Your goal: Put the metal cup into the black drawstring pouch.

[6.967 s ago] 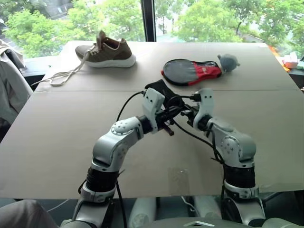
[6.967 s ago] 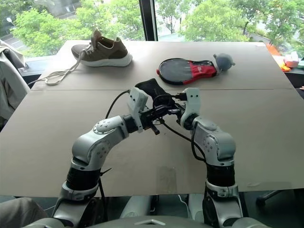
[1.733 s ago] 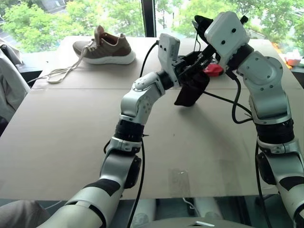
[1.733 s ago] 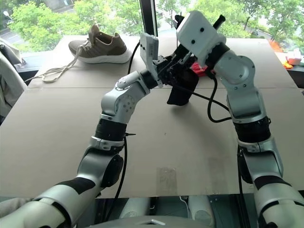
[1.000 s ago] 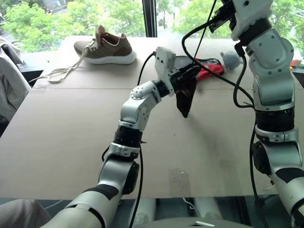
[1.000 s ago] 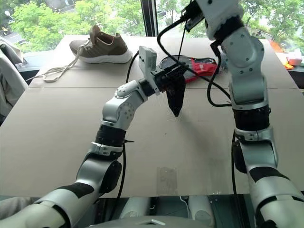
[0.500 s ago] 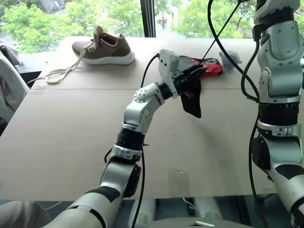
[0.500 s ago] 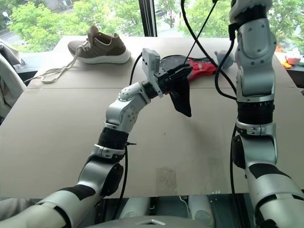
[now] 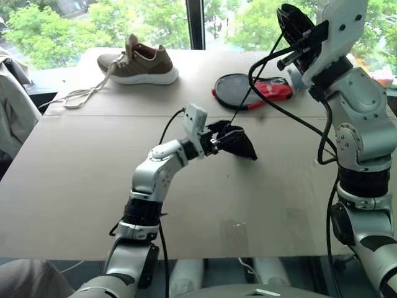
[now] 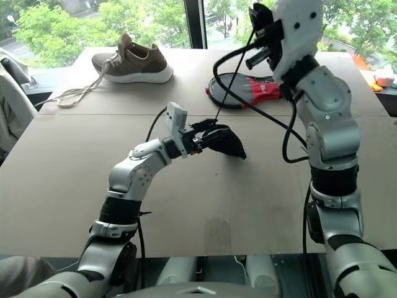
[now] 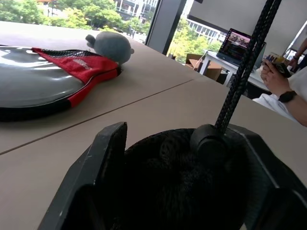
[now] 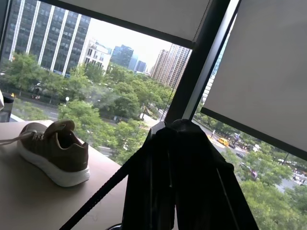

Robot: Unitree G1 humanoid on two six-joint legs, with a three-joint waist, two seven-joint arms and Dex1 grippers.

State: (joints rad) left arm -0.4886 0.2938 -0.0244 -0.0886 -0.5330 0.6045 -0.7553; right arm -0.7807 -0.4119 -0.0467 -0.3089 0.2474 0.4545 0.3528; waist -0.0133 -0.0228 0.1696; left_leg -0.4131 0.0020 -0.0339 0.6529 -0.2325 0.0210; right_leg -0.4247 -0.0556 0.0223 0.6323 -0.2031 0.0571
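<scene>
The black drawstring pouch (image 9: 240, 145) hangs low over the brown table (image 9: 80, 180), near the middle. My left gripper (image 9: 227, 138) is level at the pouch's mouth and open, its fingers (image 11: 109, 146) wide on either side of the bunched fabric (image 11: 182, 187). A thin drawstring cord (image 11: 244, 67) rises from the toggle (image 11: 206, 139) to my right gripper (image 9: 290, 22), which is raised high above the table's far half and shut on the cord (image 12: 100, 196). The metal cup is out of view.
A brown sneaker (image 9: 141, 65) with loose laces sits far left. A black-and-red oval case (image 9: 248, 92) and a grey plush toy (image 11: 109, 45) lie far right of centre. A seated person (image 11: 288, 91) and a laptop (image 11: 238, 44) are off beyond the table.
The left gripper came down and back, bringing the hanging pouch low over the table, and its fingers spread open. The right arm dropped lower, still holding the cord.
</scene>
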